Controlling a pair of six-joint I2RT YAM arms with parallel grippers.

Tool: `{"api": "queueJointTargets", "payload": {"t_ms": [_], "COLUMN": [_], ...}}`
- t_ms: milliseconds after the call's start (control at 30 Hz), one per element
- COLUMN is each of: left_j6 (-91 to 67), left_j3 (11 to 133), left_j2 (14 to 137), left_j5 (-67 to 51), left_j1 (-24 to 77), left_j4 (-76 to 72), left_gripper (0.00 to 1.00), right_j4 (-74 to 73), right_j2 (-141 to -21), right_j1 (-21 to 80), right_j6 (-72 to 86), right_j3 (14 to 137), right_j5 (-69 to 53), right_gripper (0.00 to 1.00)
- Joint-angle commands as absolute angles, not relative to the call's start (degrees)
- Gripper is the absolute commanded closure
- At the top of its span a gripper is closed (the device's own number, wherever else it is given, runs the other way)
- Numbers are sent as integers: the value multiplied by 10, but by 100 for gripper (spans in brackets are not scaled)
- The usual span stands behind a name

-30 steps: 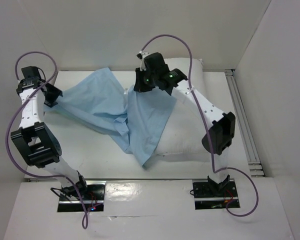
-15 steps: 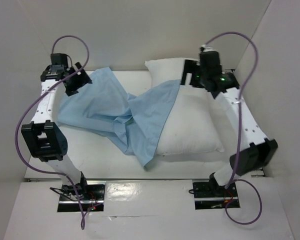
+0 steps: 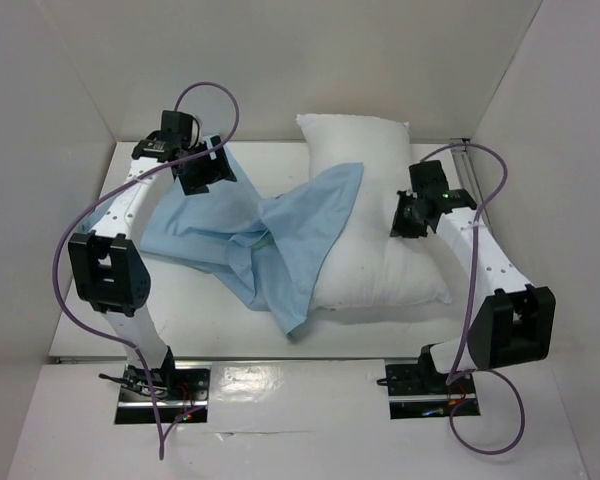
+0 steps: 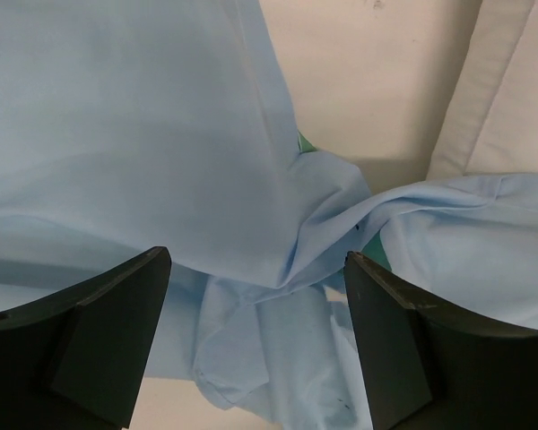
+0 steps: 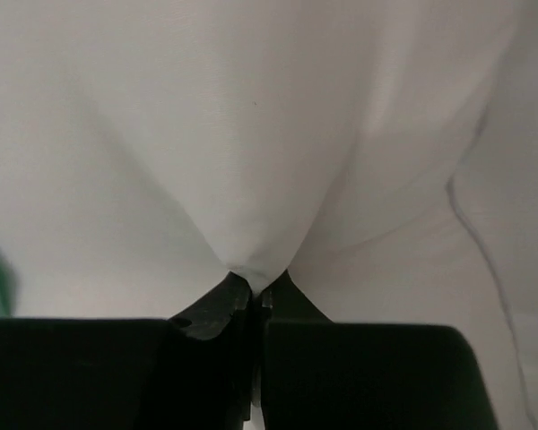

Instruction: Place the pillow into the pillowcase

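Note:
The white pillow (image 3: pixel 380 235) lies on the right half of the table, one end toward the back wall. The pale blue pillowcase (image 3: pixel 250 225) lies crumpled left of it, one corner draped over the pillow's left side. My left gripper (image 3: pixel 212 175) is open and empty, hovering over the pillowcase's far edge; its wrist view shows blue folds (image 4: pixel 251 206) between the spread fingers (image 4: pixel 108 331). My right gripper (image 3: pixel 405 215) is shut on a pinch of the pillow's right side; its wrist view shows white fabric (image 5: pixel 251 179) gathered into the closed jaws.
White walls enclose the table at the back and both sides. A metal rail (image 3: pixel 485 240) runs along the right edge. Both arm bases (image 3: pixel 155 385) sit at the near edge, with purple cables looping above the arms.
The left arm swung right from the table's left edge, now open above the pillowcase's far edge. The right arm moved from the middle to the pillow's right side and pinched it.

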State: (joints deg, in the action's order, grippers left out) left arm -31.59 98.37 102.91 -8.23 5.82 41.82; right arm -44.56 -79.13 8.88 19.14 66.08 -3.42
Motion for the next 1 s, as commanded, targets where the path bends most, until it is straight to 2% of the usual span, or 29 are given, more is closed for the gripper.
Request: {"api": "queueJointTargets", "payload": {"t_ms": [0, 67, 233, 267, 300, 333, 367, 433, 533, 600, 667, 700, 733, 833, 867, 967], "left_j6": [-303, -296, -279, -279, -273, -266, -260, -252, -246, -246, -246, -246, -251, -286, -303, -308], "left_j3": [989, 989, 983, 983, 983, 983, 983, 983, 976, 950, 922, 913, 904, 880, 867, 844], "left_j2": [1028, 1022, 1022, 1022, 1022, 1028, 1028, 1034, 1034, 1018, 1007, 1002, 991, 983, 977, 956], "left_j5": [-96, -88, -76, -76, -82, -75, -64, -22, 20, 67, 100, 100, 109, 148, 149, 117], "left_j1": [56, 56, 56, 61, 62, 75, 83, 102, 146, 181, 203, 222, 230, 229, 221, 179], "left_j4": [412, 424, 425, 425, 431, 432, 440, 457, 475, 483, 488, 488, 488, 502, 502, 497], "left_gripper": [9, 9, 9, 9, 9, 9, 9, 9, 13, 20, 27, 30, 32, 32, 27, 21], "right_j4": [-486, -521, -521, -521, -521, -521, -510, -478, -426, -417, -417, -417, -417, -402, -396, -409], "right_j2": [-809, -810, -794, -808, -813, -813, -805, -785, -762, -771, -787, -801, -808, -831, -839, -876], "right_j1": [53, 12, -45, -45, -51, -51, -41, -15, 22, 73, 132, 151, 170, 244, 279, 319], "right_j6": [188, 190, 197, 197, 197, 197, 197, 189, 189, 194, 194, 189, 189, 202, 213, 218], "right_j3": [706, 757, 799, 808, 817, 823, 829, 829, 823, 831, 845, 852, 857, 848, 848, 834], "right_j5": [137, 231, 300, 300, 278, 260, 243, 166, 68, 34, 42, 42, 34, -4, -4, 22], "right_gripper": [100, 100, 100, 96, 77, 32, 23, 13, 11, 13, 17, 24, 27, 29, 23, 8]}}
